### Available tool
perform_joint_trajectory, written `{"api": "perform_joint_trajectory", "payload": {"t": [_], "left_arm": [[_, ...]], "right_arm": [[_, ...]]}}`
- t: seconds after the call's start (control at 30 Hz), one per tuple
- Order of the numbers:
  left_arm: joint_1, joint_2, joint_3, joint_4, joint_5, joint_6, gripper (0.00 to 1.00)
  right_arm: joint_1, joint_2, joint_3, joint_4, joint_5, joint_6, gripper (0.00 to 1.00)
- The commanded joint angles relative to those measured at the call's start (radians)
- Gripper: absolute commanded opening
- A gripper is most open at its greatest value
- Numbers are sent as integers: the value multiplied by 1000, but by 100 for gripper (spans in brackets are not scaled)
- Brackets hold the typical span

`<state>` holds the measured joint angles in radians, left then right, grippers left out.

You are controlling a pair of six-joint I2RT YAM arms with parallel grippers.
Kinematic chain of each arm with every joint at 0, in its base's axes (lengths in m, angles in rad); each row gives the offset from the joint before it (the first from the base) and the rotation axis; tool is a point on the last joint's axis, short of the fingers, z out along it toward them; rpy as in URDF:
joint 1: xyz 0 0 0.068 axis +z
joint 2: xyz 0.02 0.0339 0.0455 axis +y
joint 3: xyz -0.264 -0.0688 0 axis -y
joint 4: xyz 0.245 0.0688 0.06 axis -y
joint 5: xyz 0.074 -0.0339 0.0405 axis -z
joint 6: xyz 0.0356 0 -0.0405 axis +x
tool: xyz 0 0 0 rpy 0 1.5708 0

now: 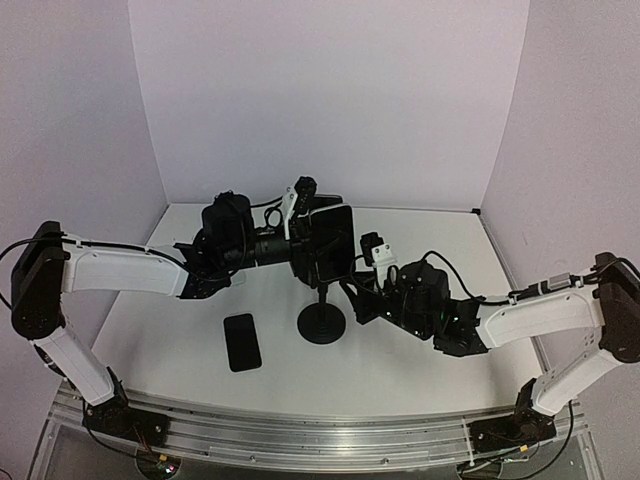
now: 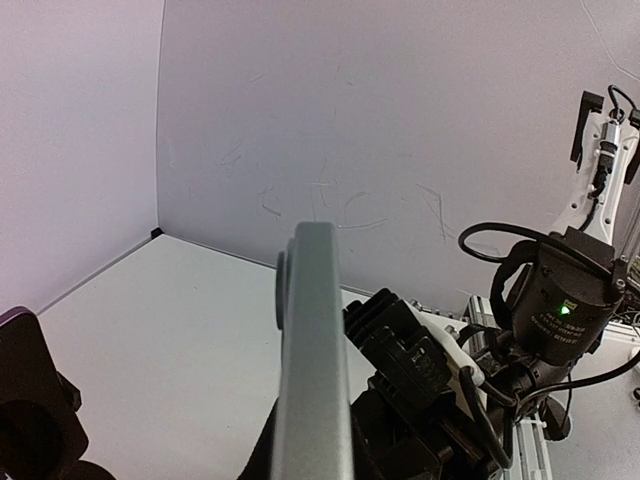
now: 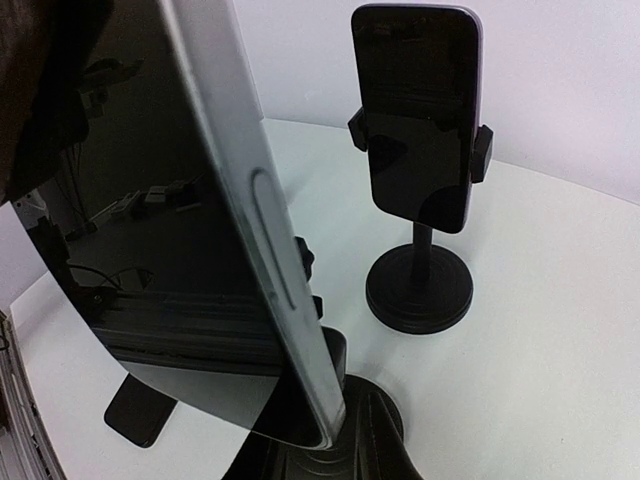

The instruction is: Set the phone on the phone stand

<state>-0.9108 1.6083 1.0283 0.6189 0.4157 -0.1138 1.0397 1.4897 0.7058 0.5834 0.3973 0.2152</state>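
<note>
The grey-edged black phone (image 3: 180, 230) stands upright over the black round-footed phone stand (image 1: 322, 325) on the white tabletop (image 1: 400, 390); whether it is seated there cannot be told. The left claw (image 1: 300, 252) is pressed together on its left edge. The right claw (image 1: 358, 292) sits by the stand's stem, its spread unclear. Behind, a second black stand (image 3: 418, 290) clamps a purple-edged phone (image 3: 418, 120); another black phone (image 1: 242, 341) lies flat nearby.

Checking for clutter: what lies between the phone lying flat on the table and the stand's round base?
Nothing; the top view shows bare table between flat phone and stand base.
</note>
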Motion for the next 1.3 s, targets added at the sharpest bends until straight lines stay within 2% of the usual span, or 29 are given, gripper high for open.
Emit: {"api": "perform_joint_trajectory", "payload": {"t": [0.0,0.27,0.6,0.93,1.27], "left_arm": [[1,-61,47,48,-33,42,0],[1,-48,27,86,-53,56,0],[1,-66,5,49,-32,42,0],[1,-68,-18,57,-19,21,0],[1,-56,-52,66,-74,23,0]], "right_arm": [[5,7,26,42,26,-5,16],[5,27,41,43,13,5,11],[5,33,47,44,42,10,12],[6,33,58,39,22,18,0],[16,34,75,27,39,31,0]]}}
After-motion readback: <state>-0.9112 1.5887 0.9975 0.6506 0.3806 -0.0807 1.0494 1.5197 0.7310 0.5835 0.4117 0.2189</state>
